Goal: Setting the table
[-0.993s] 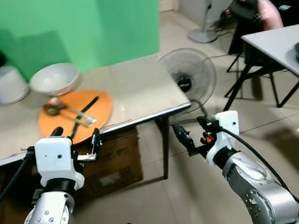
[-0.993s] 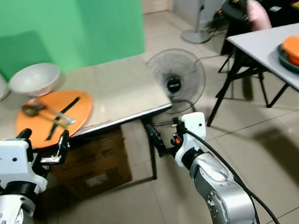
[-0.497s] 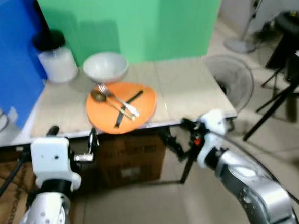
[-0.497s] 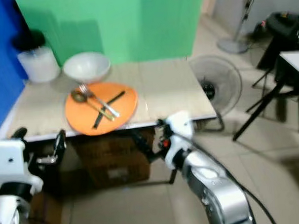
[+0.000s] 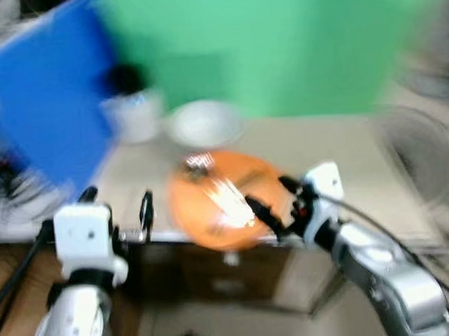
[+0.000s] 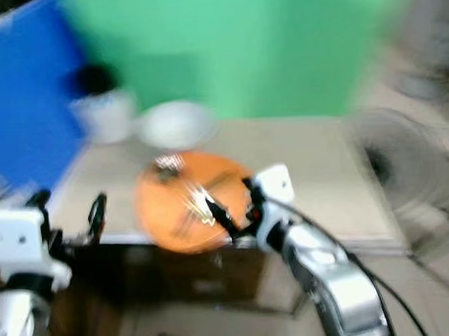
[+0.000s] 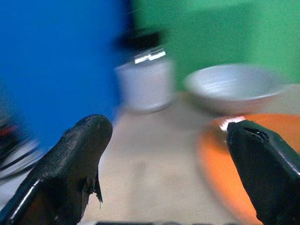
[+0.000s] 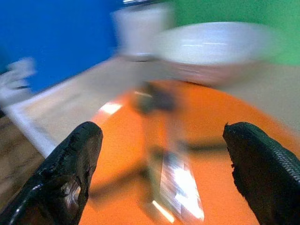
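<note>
Before a low table bearing an orange plate with blurred cutlery beside a white bowl, approaching with left gripper and right gripper both spread wide and empty; next, likely a reach for the plate.

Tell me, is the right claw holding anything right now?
No, the right claw is open and empty, its fingers spread wide above the orange plate.
</note>
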Controlling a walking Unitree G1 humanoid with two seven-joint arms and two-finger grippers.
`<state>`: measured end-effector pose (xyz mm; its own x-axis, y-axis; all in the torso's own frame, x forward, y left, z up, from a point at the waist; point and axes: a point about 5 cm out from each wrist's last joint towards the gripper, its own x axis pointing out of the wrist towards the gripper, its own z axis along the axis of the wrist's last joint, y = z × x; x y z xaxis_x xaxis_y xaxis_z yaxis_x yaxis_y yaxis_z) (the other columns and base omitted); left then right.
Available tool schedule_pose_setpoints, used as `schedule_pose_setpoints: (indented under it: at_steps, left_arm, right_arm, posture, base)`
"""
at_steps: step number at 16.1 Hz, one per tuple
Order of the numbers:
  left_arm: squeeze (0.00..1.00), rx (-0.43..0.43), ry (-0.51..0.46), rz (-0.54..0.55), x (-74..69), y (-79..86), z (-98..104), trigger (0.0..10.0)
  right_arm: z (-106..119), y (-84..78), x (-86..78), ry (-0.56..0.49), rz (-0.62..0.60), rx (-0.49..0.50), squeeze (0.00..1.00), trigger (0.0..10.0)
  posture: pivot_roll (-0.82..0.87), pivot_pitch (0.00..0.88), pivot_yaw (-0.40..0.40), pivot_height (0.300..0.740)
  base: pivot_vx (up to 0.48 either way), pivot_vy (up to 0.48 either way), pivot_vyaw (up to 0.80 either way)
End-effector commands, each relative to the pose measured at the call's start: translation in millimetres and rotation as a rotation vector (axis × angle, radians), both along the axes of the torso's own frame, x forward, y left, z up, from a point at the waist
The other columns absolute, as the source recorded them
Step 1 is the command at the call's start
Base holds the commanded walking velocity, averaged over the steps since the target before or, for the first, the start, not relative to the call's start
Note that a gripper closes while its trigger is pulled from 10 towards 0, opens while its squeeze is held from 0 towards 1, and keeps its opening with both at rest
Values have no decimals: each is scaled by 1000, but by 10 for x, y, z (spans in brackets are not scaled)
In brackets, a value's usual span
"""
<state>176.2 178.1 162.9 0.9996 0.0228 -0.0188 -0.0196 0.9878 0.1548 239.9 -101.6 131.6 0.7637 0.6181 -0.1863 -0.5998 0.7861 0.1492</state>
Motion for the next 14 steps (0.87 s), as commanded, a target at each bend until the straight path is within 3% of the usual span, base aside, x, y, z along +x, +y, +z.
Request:
schedule_pose_setpoints:
  at_steps: [1,4,7,11,14]
  left_arm:
    - [0,4,-7,-5,0,-11,23,10000]
    - [0,-10,2,-47,-10,-68,9,10000]
    - [0,19,31,-101,-17,-105,-18,10000]
    - [0,26,87,-291,-14,-198,-36,10000]
    - [0,39,130,-462,-4,-287,-50,10000]
  right_arm:
    - [28,-14,-16,-11,21,6,0,10000]
    - [80,-85,18,-17,84,-3,0,10000]
    - [150,-38,40,-30,148,-46,0,10000]
    - [109,-18,201,47,12,-196,0,10000]
    - [93,-38,324,111,-33,-199,0,10000]
  posture:
    - [14,33,17,740]
    - [17,25,11,740]
    - [18,22,6,740]
    - [10,23,-4,740]
    - [4,27,-3,740]
  base:
    - [304,0,800]
    - [101,0,267]
    - [0,0,0]
    - [0,0,0]
    - [0,0,0]
